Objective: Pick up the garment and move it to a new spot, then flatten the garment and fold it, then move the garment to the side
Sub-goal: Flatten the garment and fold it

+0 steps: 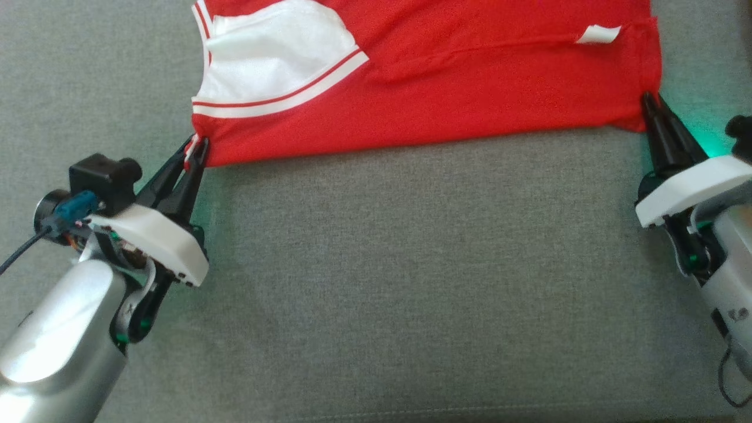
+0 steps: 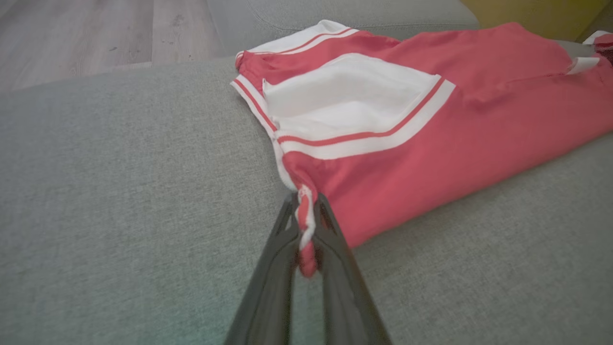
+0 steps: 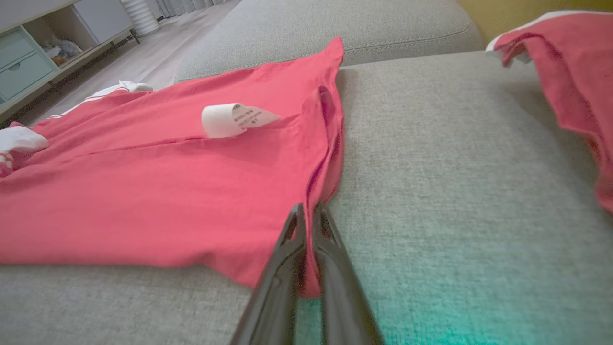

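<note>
The garment is a red shirt with white panels and red-striped white trim, lying spread on the grey couch cushion. My left gripper is shut on its near left corner, where the striped trim bunches between the fingers. My right gripper is shut on the near right corner, red hem pinched between its fingers. A white care label sticks up from the garment by a seam. In the left wrist view the garment stretches away to the right.
Grey cushion spreads wide in front of the garment. Wood floor lies beyond the couch's left edge. A second red cloth hangs at the right of the right wrist view. A low cabinet with drawers stands across the floor.
</note>
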Robot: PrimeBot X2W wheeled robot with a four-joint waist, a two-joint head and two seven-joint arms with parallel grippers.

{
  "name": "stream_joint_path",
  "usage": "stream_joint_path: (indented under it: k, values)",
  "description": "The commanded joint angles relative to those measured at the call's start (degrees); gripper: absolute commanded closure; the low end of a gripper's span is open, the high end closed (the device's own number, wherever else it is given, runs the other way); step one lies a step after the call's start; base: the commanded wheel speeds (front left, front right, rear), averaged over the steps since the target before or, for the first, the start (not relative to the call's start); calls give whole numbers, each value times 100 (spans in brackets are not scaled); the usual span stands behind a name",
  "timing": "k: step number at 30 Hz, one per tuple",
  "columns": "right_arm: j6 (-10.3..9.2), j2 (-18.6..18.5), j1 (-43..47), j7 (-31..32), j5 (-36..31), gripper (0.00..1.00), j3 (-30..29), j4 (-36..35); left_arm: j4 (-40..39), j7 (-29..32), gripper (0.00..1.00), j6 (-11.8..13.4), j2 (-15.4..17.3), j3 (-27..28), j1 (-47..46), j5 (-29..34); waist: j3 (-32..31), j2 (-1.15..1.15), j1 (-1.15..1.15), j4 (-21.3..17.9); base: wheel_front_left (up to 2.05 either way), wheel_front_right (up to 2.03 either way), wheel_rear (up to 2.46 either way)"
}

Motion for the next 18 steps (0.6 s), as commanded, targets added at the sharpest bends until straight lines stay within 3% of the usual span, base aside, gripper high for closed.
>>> stream_joint_path:
  k: [1, 8, 18]
  values:
    - [-4, -113, 134, -11, 74, 100, 98, -43, -113, -63, 100, -7, 260, 231, -204, 59, -64, 0, 0, 4, 0, 0, 0]
    - [-4, -681, 556, -30, 457, 100, 259, -149, -117, -250, 100, -107, 250, 48, 172, 72, -515, 0, 0, 10, 0, 0, 0]
    - [-4, -1241, 1894, -36, 471, 100, -174, -954, -666, -447, 100, 116, 388, -211, 1389, 20, -905, 0, 0, -7, 0, 0, 0]
